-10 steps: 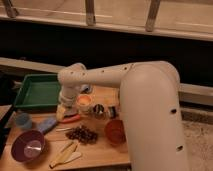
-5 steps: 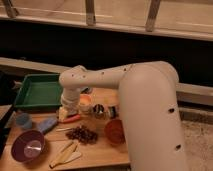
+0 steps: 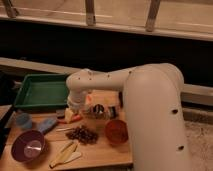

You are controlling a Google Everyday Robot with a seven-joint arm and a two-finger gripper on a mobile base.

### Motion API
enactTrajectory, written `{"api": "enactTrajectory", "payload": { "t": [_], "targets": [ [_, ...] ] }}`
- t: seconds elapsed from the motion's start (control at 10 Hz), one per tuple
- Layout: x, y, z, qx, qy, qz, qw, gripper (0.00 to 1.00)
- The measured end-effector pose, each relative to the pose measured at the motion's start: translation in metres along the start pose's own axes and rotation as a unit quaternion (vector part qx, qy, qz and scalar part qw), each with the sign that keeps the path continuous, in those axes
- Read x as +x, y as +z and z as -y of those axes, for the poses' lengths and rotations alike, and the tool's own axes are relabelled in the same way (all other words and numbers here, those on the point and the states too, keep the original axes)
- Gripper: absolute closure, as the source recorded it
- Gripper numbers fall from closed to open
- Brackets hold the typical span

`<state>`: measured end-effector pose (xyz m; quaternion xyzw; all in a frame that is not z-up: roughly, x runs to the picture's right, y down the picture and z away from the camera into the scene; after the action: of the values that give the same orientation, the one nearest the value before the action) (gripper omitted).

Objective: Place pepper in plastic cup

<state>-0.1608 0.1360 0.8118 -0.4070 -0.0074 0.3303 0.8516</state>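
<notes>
1 pepper (image 3: 74, 119) | 1 plastic cup (image 3: 23, 120) | 1 pincer (image 3: 74, 110) over pepper

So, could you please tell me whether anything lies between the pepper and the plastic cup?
Only the flat blue cloth lies on the table between the pepper and the plastic cup; a lifted carry should probably clear it. The pincer sits right above the pepper, with nothing visible between them.
</notes>
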Motion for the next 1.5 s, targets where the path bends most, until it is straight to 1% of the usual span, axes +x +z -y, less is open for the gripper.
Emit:
{"api": "enactTrajectory", "payload": {
  "t": [0.3,0.5,0.9,1.0,1.1,1.2,1.5],
  "targets": [
    [-0.004,0.003,0.008,0.001,-0.004,0.01,0.9999,0.32],
    [-0.01,0.003,0.006,0.001,-0.014,0.016,0.9998,0.32],
    [-0.01,0.003,0.007,0.001,-0.014,0.015,0.9998,0.32],
    [-0.009,0.005,0.007,-0.001,-0.014,0.012,0.9998,0.32],
    [-0.008,0.01,0.006,-0.004,-0.015,0.007,0.9999,0.32],
    [-0.008,0.019,0.004,-0.007,-0.019,0.003,0.9998,0.32],
    [-0.007,0.025,0.003,-0.01,-0.023,0.003,0.9997,0.32]
  ]
}}
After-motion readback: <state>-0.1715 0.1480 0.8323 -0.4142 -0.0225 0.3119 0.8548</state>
